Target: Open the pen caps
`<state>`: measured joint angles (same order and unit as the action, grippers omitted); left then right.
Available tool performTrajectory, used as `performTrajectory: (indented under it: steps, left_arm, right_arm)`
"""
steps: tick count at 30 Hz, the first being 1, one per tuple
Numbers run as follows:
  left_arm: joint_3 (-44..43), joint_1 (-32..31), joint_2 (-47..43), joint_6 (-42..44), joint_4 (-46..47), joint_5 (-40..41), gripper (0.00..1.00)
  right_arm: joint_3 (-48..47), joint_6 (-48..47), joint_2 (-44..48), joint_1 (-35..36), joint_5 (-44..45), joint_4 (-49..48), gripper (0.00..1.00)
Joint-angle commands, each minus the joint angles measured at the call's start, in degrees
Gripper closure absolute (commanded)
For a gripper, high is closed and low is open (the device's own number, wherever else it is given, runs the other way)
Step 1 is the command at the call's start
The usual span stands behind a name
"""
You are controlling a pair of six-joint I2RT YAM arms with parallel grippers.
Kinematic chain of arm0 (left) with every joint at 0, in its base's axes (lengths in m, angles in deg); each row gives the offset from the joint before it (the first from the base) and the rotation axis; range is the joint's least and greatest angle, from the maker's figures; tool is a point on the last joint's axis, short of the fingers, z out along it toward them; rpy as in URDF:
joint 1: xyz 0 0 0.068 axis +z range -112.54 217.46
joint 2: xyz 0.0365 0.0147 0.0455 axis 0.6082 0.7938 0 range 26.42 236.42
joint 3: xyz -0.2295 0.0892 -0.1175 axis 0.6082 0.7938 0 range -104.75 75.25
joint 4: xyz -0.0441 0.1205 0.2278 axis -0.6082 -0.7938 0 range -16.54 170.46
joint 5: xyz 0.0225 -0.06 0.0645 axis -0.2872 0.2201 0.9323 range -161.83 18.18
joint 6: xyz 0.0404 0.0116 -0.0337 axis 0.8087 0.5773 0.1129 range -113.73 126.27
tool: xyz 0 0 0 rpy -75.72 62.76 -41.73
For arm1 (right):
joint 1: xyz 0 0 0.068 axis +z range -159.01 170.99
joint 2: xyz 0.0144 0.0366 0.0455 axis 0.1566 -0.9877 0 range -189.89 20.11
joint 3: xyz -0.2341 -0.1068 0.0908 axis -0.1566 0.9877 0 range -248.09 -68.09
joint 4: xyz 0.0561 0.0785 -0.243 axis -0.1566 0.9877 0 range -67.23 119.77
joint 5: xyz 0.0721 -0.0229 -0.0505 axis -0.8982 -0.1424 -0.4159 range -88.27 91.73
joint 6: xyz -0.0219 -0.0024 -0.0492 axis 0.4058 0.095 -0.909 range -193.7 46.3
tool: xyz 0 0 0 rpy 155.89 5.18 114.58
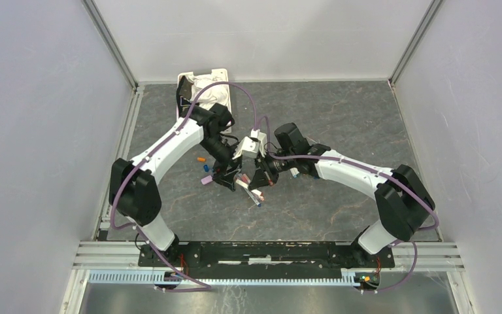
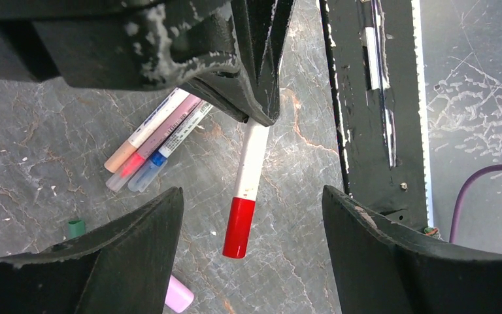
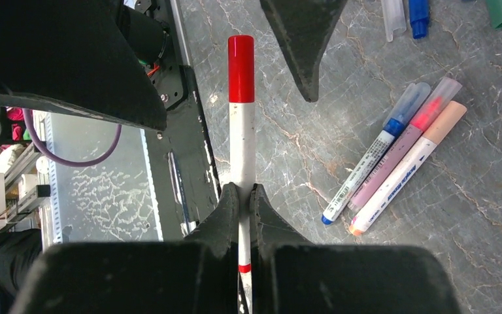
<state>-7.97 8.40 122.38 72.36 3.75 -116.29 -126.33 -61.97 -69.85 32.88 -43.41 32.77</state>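
Red plastic is my target. The red cap (image 2: 238,227) sits on the free end of a white marker barrel (image 2: 251,157), held in the air over the middle of the worktop (image 1: 340,118). My right gripper (image 3: 240,196) is pinched narrow on the barrel, well back from the cap, so the capped end juts out clear. My left gripper (image 2: 251,196) is spread wide with one finger on each side of the cap, touching nothing.

The step in hand, as I judge it, is closing my left jaws on that cap and drawing it off. I should centre the cap between my left pads and bite on the red part only. If I catch the white barrel too, I clamp both halves together and nothing will part. The pull should run straight along the barrel, away from my right hand, which must hold firm so the barrel does not slide. The cap looks short and smooth, so it may slip.

Below, three markers (image 3: 392,163) lie side by side, touching. A green cap (image 2: 75,227) and a pink cap (image 2: 178,294) lie loose near them.
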Motion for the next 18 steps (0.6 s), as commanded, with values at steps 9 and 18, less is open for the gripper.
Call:
performTrajectory:
  steps: [9, 18]
  left_arm:
    - [0.1, -0.1, -4.4, 2.2, 1.6, -1.6, 0.1]
    - [4.3, -0.1, -7.4, 4.7, 1.5, 1.2, 0.15]
  right_arm:
    - [-0.9, -1.3, 2.6, -0.2, -3.4, -0.1, 1.0]
    - [-1.0, -1.7, 2.7, -0.8, -3.7, 0.7, 1.0]
